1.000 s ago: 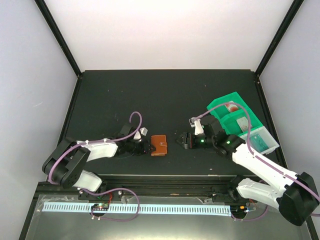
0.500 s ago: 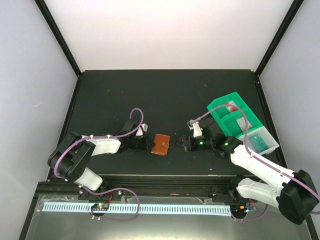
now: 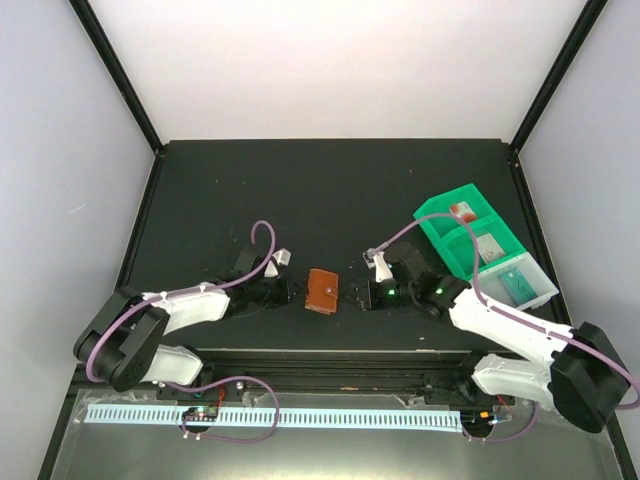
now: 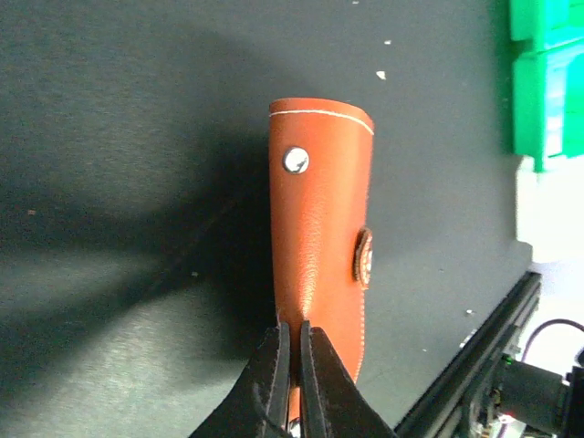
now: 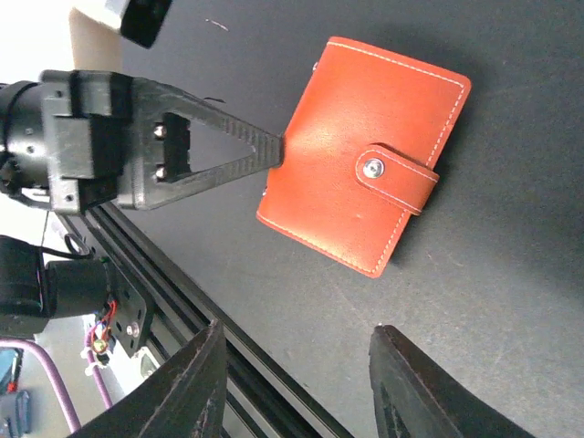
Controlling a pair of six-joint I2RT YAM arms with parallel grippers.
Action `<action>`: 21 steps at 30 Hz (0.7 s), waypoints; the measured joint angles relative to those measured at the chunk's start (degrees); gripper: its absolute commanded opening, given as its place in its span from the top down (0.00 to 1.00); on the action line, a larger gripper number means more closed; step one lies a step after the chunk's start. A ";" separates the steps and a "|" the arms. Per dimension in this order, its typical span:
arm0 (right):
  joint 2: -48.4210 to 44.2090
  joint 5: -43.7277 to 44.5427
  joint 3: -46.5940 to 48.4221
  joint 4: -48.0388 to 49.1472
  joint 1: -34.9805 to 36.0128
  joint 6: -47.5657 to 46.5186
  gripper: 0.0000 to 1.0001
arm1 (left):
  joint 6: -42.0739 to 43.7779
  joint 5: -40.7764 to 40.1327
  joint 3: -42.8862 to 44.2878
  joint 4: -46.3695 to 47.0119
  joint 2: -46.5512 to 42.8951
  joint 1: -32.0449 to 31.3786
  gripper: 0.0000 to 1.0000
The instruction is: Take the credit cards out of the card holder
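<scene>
1. Brown leather is what I see first: the card holder lies closed on the black table, low in the middle of the top view. Its snap tab is fastened.
2. My left gripper has its fingers pressed together. The tips meet the holder's near edge at the bottom of the left wrist view (whether any leather is caught between them, I cannot tell).
3. My right gripper is spread, its fingers along the lower edge of its own view, just below the holder and clear of it.
4. At the right of the top view, well apart from the holder, sits the green tray. A white card with a red mark lies in its uppermost compartment, and a greyish card in the next.
</scene>
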 measured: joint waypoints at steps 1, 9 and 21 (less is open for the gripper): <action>0.68 0.09 0.02 0.44 0.26 0.42 0.57 | -0.39 0.44 -0.07 0.13 -0.68 -0.13 0.98; 8.44 2.21 4.02 1.88 4.46 2.19 0.64 | -3.39 1.44 -1.70 1.03 -3.28 -2.01 0.98; 22.03 5.31 7.32 4.15 4.96 6.12 0.62 | -3.93 1.55 -1.84 0.13 -6.69 -3.21 0.98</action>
